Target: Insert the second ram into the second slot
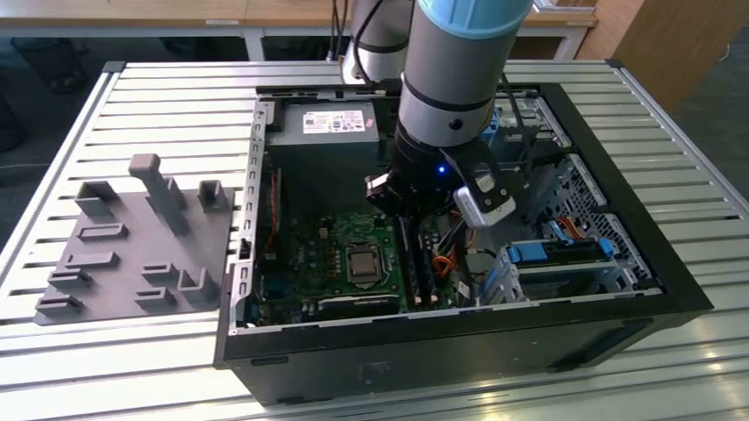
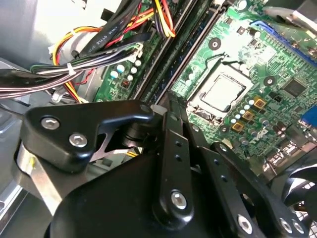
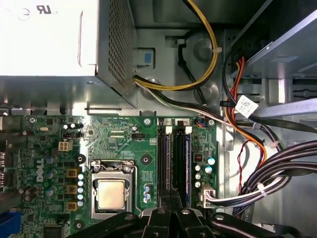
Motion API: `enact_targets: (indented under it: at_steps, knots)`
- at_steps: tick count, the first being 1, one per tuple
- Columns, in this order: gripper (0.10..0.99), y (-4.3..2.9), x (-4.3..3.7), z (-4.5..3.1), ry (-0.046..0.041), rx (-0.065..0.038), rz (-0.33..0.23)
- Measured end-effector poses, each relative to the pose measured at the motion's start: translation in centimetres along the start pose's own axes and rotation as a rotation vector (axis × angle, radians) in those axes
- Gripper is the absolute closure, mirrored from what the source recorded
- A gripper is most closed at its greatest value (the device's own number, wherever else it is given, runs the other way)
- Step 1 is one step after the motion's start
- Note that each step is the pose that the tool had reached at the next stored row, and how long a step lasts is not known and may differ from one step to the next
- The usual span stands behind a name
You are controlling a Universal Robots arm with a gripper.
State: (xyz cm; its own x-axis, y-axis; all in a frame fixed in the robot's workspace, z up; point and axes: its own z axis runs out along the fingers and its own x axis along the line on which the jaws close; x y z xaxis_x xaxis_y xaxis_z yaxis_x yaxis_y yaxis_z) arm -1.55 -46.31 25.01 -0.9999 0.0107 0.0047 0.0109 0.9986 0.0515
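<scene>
Inside the open computer case (image 1: 655, 289), my gripper (image 2: 169, 99) hangs low over the motherboard, directly above the memory slots (image 3: 173, 153) beside the processor socket (image 3: 111, 193). In the second wrist view its two black fingers (image 2: 173, 144) meet at the tips, shut, with nothing showing between them. Thin blue sticks stand edge-on in the slots, one of them a ram (image 3: 188, 153) in the slot nearer the cables, with white latches at the far end. I cannot tell which stick is the second ram, or whether the fingertips touch it. In the exterior view the gripper (image 1: 404, 210) sits at the slots' far end.
A silver power supply (image 1: 333, 123) fills the case's far side. Bundled cables (image 3: 257, 148) run close beside the slots. Drive bays with blue clips (image 1: 562, 254) stand on the exterior view's right. A grey parts fixture (image 1: 129, 237) lies on the slatted table left of the case.
</scene>
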Motion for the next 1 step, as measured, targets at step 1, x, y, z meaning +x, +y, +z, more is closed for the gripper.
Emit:
enact_targets:
  at_steps: [1]
  knots:
    - [0.980, 0.00, 0.00, -0.01, 0.0000, 0.000, 0.000]
